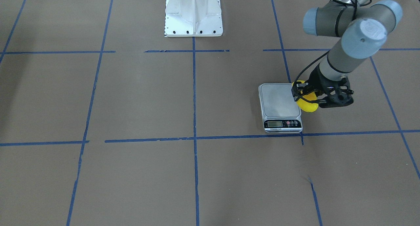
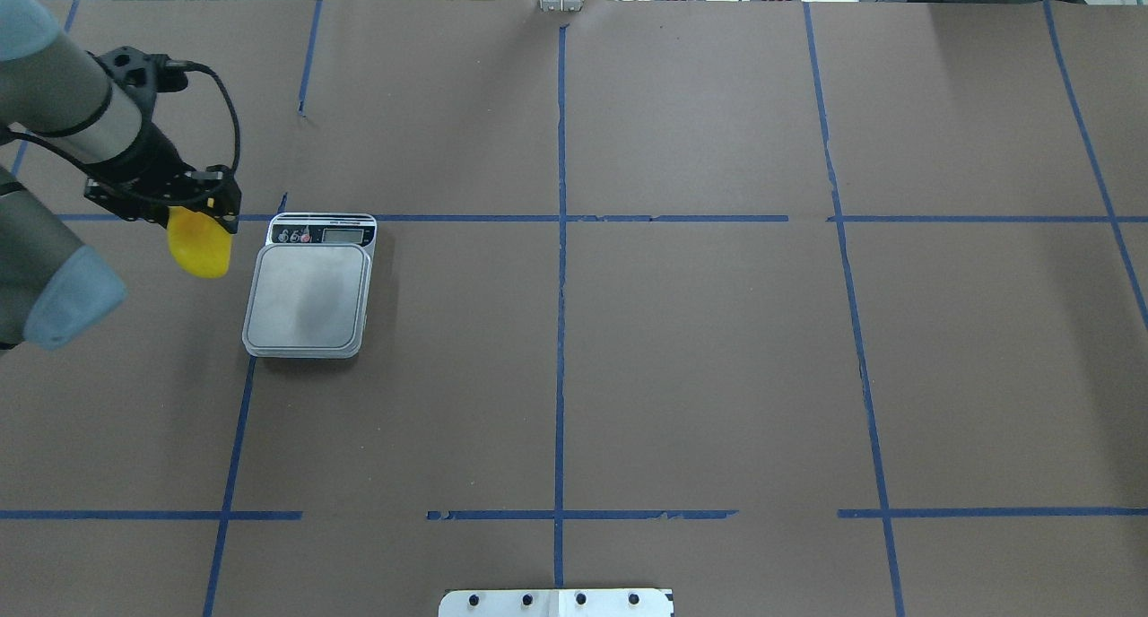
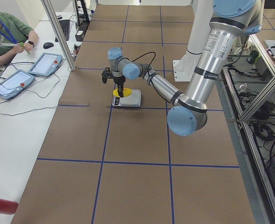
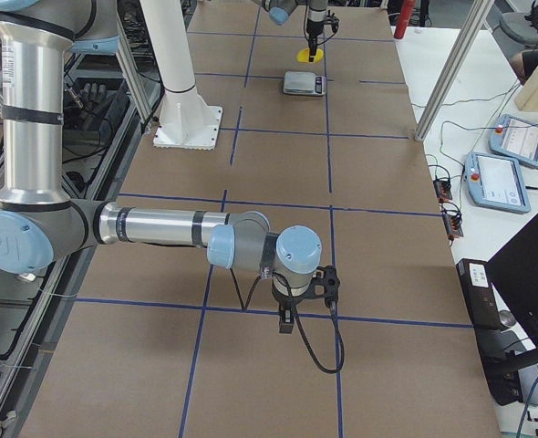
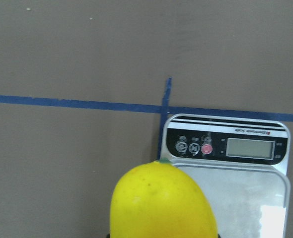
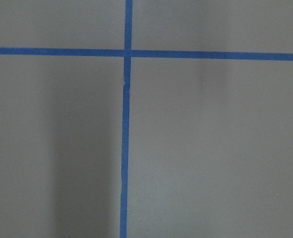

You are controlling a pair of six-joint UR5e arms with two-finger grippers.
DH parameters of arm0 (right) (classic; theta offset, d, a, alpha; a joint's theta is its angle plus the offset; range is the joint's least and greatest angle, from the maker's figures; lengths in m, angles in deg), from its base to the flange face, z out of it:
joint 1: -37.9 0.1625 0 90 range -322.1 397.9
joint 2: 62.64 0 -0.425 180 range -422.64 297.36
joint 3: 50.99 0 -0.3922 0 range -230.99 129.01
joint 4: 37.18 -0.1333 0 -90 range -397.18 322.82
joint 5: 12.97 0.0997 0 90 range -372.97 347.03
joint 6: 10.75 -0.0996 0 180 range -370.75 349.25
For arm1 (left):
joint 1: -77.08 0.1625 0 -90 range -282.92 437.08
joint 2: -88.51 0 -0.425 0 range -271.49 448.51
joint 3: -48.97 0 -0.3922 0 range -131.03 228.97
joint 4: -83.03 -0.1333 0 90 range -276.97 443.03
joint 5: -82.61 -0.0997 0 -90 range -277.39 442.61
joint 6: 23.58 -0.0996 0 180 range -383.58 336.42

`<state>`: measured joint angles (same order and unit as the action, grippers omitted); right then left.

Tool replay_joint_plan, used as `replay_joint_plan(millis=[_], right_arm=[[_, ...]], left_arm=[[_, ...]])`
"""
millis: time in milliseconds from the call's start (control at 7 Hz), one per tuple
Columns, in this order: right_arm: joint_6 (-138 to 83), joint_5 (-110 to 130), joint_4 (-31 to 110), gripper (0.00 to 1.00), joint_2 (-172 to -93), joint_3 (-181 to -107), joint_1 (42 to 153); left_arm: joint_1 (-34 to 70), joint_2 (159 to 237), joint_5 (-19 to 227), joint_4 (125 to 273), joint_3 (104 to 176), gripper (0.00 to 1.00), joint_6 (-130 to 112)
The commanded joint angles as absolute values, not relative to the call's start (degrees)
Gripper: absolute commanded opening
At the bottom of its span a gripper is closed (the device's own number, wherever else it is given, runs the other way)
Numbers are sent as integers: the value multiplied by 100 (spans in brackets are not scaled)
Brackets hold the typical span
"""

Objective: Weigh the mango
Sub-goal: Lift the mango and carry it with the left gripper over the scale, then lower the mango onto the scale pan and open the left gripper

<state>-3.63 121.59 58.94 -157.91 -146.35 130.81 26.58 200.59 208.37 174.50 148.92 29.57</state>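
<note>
Mango sits closest, in the left wrist view: smooth, waxy, bright yellow, with a rounded end and a tiny green nub. Left tool is clenched on its other end, so the pick-up looks done. Fruit hangs just beside the scale, on the robot's left of it, seemingly off the desk and not on the plate yet. Left to do, I'd say: carry it across, lay it on the plate, let go, and read the display, which shows no digits I can make out. Plate is brushed steel, a rounded square, bare, with a black button strip. Desk is matte brown paper with blue tape lines. Right tool hangs well apart; it's open and empty.
</note>
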Motion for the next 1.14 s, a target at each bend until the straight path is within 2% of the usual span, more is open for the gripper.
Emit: replay_joint_plan(millis=[0,286,429,571,857,1000], right_arm=[[-363,12159,5897,100,-15791,-14635,13080],[-363,12159,5897,100,-15791,-14635,13080],[-363,12159,5897,100,-15791,-14635,13080],[-363,12159,5897,100,-15791,-14635,13080],[-363,12159,5889,100,-15791,-14635,13080],[-363,12159,5897,100,-15791,-14635,13080]], left_arm=[[3100,20076,20795,18266,14401,0,3389],[3103,20031,20803,18366,14354,0,3390],[3111,20031,20803,18375,14345,58,3373],[3103,20022,20777,18366,14415,100,3338],[2893,19988,20785,18287,14721,100,3311],[2483,19761,20838,18156,15149,100,3224]])
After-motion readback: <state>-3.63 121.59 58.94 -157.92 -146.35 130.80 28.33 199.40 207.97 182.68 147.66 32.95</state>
